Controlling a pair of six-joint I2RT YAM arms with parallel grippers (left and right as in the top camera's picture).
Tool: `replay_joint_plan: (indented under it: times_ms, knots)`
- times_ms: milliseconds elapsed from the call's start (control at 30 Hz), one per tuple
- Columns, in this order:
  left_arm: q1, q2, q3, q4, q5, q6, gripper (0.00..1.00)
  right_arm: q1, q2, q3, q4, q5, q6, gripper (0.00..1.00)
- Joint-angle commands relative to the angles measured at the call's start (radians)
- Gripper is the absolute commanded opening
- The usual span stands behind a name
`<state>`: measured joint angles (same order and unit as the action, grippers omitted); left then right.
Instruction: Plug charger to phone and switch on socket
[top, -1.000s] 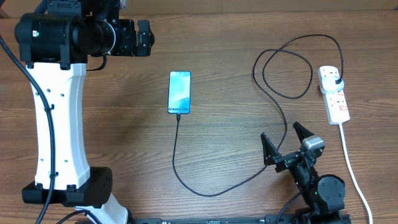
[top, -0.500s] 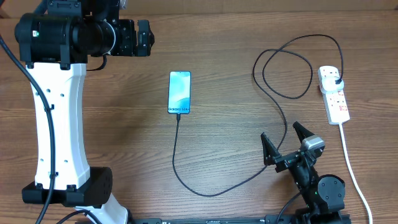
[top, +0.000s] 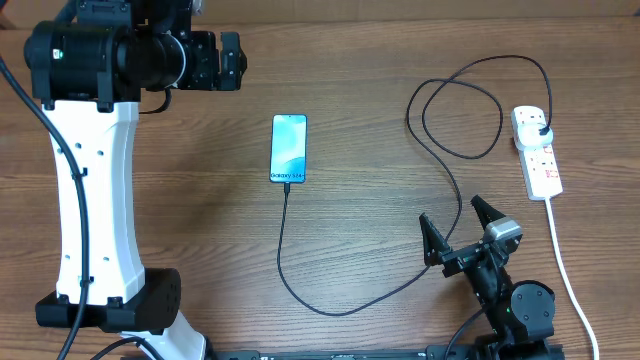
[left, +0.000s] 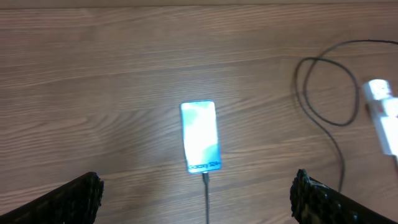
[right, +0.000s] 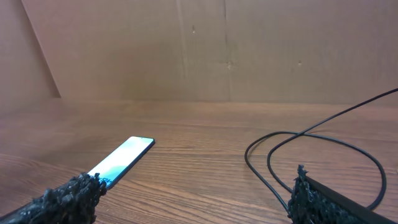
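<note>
The phone (top: 288, 148) lies flat mid-table with its light blue screen lit; it also shows in the left wrist view (left: 200, 135) and the right wrist view (right: 121, 158). The black charger cable (top: 330, 300) has its tip at the phone's near end, loops right and ends in a white plug seated in the white socket strip (top: 537, 150). My left gripper (top: 232, 60) is open and empty at the back left, apart from the phone. My right gripper (top: 458, 232) is open and empty at the front right, beside the cable.
The strip's white cord (top: 565, 270) runs down the right side to the front edge. The left arm's white base (top: 95, 200) stands at the left. A brown wall (right: 205, 50) backs the table.
</note>
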<state>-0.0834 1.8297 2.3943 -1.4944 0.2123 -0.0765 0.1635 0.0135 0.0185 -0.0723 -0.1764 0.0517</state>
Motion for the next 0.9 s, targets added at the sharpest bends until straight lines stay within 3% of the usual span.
replay_joint_plan:
  times_ms: [0, 133, 400, 867]
  knots:
    - [-0.002, -0.034, -0.013, 0.002, -0.113, 0.002, 1.00, -0.004, -0.011, -0.011, 0.004, -0.001, 0.003, 1.00]
    - [-0.002, -0.117, -0.123, 0.008, -0.144, 0.002, 1.00, -0.004, -0.011, -0.011, 0.004, -0.001, 0.003, 1.00]
    - [-0.002, -0.401, -0.513, 0.116, -0.243, 0.002, 1.00, -0.004, -0.011, -0.011, 0.004, -0.001, 0.003, 1.00]
    - [-0.001, -0.956, -1.374, 0.803, -0.222, 0.007, 1.00, -0.004, -0.011, -0.011, 0.004, -0.001, 0.003, 1.00]
